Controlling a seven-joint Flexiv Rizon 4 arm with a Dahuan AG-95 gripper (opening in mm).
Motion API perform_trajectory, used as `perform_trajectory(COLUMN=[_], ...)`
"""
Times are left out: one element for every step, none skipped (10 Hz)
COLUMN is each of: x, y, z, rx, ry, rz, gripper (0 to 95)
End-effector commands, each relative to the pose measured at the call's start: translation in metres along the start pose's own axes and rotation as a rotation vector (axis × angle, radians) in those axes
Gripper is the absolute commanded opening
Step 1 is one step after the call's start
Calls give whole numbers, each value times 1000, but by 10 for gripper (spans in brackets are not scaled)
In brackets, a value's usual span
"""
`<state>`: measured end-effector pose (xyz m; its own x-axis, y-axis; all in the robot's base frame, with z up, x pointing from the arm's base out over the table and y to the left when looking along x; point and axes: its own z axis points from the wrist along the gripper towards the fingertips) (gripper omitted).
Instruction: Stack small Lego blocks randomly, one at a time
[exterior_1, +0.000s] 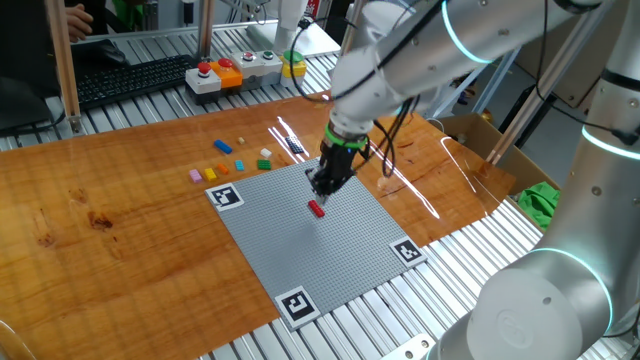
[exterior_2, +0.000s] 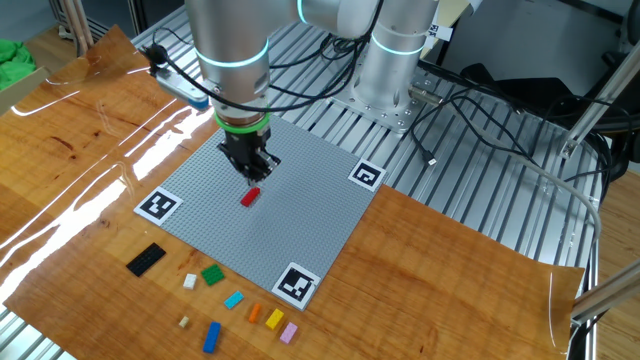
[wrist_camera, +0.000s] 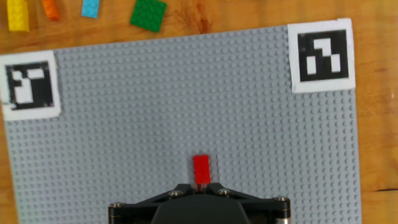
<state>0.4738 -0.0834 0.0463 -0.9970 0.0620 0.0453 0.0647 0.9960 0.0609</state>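
Gripper (exterior_1: 325, 186) hangs just above the red brick (exterior_1: 317, 208), which sits on the grey baseplate (exterior_1: 350, 250) near its middle. Fingers look drawn close together, but gripping or free, I cannot tell. Other small bricks (exterior_2: 232, 300) lie on the wooden counter by the baseplate's edge.

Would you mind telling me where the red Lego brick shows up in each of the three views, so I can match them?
One fixed view: the red brick lies near the middle of the grey baseplate, just below the hand.
The other fixed view: red brick left of the plate's centre, under the hand.
Hand view: red brick at bottom centre, just above the hand's housing.
Shared landmark: the grey baseplate.
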Motion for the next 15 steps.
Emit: perform_trajectory(x=[-11, -20, -26, -36, -45, -57, -65, -70, -78, -88, -96, -101, -106, -109, -117], y=[2, 4, 5, 6, 7, 8, 9, 9, 10, 11, 14, 17, 20, 22, 26], z=[0, -2, -4, -6, -8, -10, -12, -13, -13, -12, -12, -12, -11, -10, -8], rx=[2, 9, 9, 10, 10, 7, 8, 8, 9, 7, 6, 7, 4, 4, 2], ry=[-30, -39, -39, -39, -38, -37, -37, -37, -40, -44, -40, -42, -44, -47, -56], rz=[-1, 1, 1, -2, -1, 2, 0, -3, -4, 2, 25, 52, 78, 95, 129], gripper=[190, 190, 190, 190, 190, 190, 190, 190, 190, 190, 190, 190, 380, 380, 380])
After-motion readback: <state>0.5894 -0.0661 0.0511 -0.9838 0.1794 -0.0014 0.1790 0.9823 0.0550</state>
